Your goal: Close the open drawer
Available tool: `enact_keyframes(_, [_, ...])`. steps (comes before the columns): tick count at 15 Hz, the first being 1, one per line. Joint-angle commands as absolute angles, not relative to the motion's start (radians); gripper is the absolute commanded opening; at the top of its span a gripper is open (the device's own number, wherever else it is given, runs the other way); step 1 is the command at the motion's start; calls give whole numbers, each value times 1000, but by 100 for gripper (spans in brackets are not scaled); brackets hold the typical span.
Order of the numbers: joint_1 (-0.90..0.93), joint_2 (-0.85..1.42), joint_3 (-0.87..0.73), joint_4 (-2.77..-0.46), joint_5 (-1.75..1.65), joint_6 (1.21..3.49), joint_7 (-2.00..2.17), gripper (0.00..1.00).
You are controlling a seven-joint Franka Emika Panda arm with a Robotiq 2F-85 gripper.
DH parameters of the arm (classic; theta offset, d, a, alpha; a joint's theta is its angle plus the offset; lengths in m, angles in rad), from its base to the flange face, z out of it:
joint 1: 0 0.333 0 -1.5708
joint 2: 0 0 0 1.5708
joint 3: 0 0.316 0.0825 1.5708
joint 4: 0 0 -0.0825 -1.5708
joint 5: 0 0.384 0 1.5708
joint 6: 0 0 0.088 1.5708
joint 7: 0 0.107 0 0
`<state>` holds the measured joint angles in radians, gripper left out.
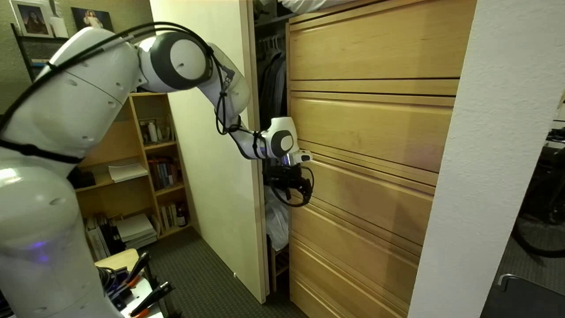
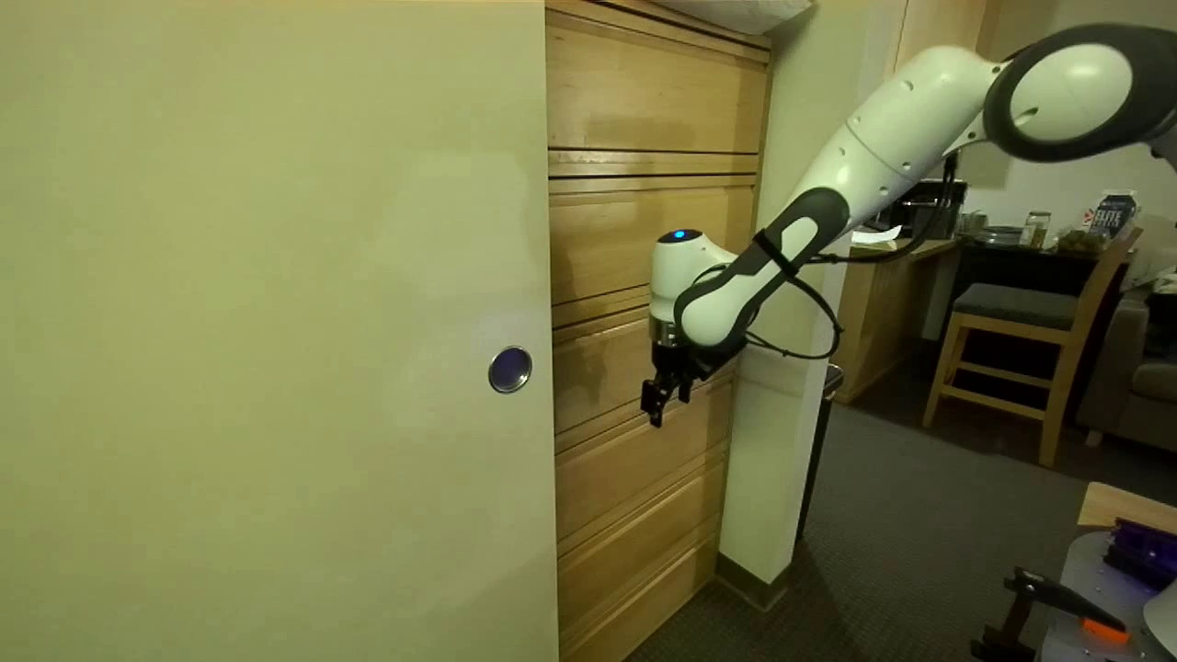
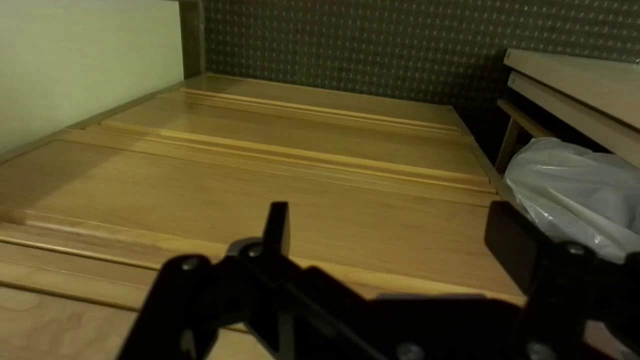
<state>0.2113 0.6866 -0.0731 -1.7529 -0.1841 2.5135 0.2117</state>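
My gripper [image 3: 389,225] hangs nr the stacked drawer fronts [image 1: 368,201], jaws wide apart. All look flush; I can't tell which 1's the task's. Cabinet door [image 2: 276,322] & white bag [image 3: 575,185] 1 side, wall [image 1: 490,154] other.

Your dark carpeted floor [image 1: 194,269]: visible in all three views; wrist view shows you pale flecks in rows. Standing on it in exterior view: pale-wood chest of drawers [image 2: 644,483], grey-seated wooden chair [image 2: 1021,308], and upholstered armchair or sofa [image 2: 1114,372], partly cut off at view's edge. Wooden bookcase [image 1: 118,143] on it too, in exterior view.
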Motion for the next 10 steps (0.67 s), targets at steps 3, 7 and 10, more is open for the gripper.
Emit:
enact_keyframes(3, [195,339,-50,-2067,-196,2435,182,100])
enact_keyframes(7, [190,120,-23,-2243,-214,2386,187,100])
enact_keyframes(10, [180,-48,-1,-2392,-246,2369,199,100])
